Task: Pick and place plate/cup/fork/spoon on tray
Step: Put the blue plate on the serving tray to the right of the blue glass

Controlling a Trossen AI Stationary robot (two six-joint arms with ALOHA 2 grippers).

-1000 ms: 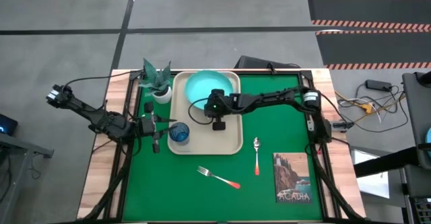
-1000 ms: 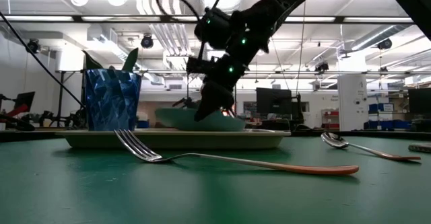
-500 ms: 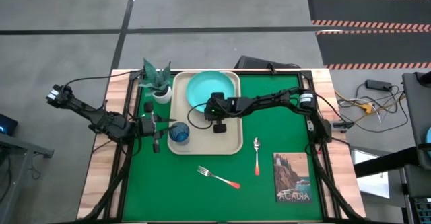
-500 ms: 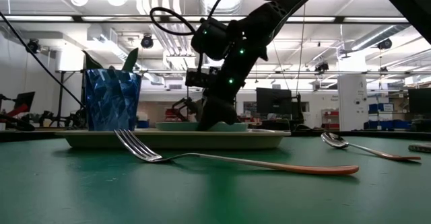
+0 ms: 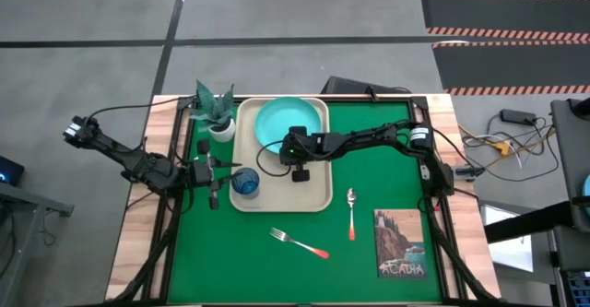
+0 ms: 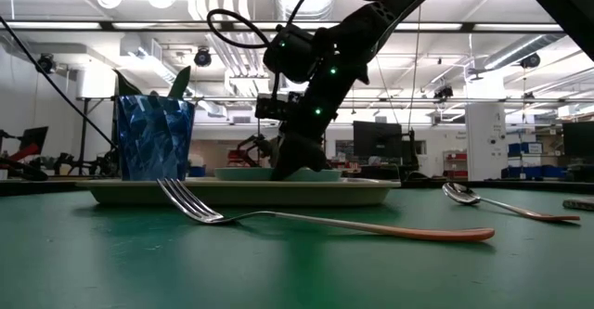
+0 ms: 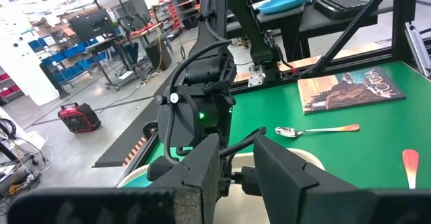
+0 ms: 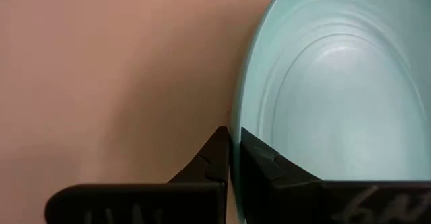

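The turquoise plate (image 5: 284, 123) lies flat at the far end of the beige tray (image 5: 313, 198). The right claw (image 8: 232, 158) pinches its thin rim, one finger inside, one outside. It looks stiff, light and smooth, so the rim seems the only handhold. The left claw (image 5: 218, 171) waits beside the blue cup (image 5: 245, 183); its fingers sit slightly spread.

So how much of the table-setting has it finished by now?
About half. The cup stands on the tray, near the left hand, whose fingers are apart. The plate lies flat on the tray too, but the right hand pinches its rim, so that step is not let go. The fork and spoon lie on the green mat, both waiting.
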